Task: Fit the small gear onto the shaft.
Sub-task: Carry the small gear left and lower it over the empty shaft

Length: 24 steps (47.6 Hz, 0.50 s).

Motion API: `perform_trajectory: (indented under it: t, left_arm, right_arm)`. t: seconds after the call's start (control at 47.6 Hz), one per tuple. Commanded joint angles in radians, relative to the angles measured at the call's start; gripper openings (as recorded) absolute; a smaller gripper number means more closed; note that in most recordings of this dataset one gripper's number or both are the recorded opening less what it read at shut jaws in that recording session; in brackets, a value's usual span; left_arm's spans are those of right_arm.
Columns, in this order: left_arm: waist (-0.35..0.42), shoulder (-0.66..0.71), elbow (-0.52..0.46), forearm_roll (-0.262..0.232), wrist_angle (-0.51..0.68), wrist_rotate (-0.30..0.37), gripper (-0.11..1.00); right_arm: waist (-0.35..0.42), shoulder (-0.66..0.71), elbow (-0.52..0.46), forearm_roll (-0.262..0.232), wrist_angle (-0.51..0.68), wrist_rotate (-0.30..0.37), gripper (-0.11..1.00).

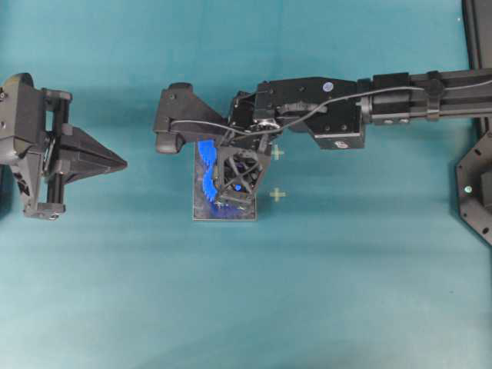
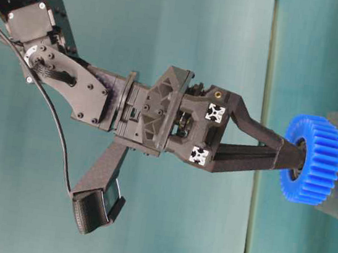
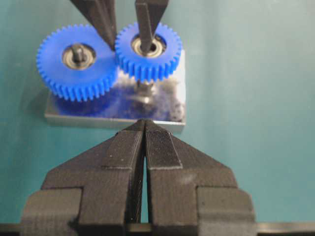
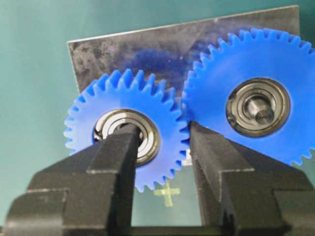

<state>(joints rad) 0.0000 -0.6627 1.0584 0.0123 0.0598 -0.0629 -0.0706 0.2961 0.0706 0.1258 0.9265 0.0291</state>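
The small bright-blue toothed plastic gear point(image 4: 127, 139) sits over the grey metal plate point(image 4: 147, 49) beside the larger blue gear point(image 4: 256, 105), apparently on its shaft, with the right gripper point(image 4: 162, 147) spread from its centre to its rim, seemingly releasing; left gripper point(image 3: 144, 142) closed, empty.

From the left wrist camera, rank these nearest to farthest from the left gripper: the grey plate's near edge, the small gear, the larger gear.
Measured from the left gripper, which is shut:
1. Grey plate: its near edge lies just beyond the fingertips.
2. Small gear: straight ahead and slightly right, with the right gripper on it.
3. Larger gear: ahead and off to the left, meshed against the small gear.
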Motion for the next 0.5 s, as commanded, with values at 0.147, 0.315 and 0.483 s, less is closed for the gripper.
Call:
perform_trajectory:
  t: [0.147, 0.315, 0.483]
  left_arm:
    - [-0.002, -0.005, -0.012, 0.002, -0.005, -0.002, 0.0]
    - [-0.002, -0.011, -0.015, 0.003, -0.003, -0.011, 0.0]
    - [-0.002, -0.014, -0.015, 0.003, -0.003, -0.017, 0.0]
  right_arm:
    - [0.008, -0.021, -0.034, 0.0, 0.015, 0.021, 0.73]
    - [0.009, -0.043, -0.084, -0.002, 0.044, 0.023, 0.59]
    - [0.014, -0.018, -0.138, -0.002, 0.067, 0.002, 0.27]
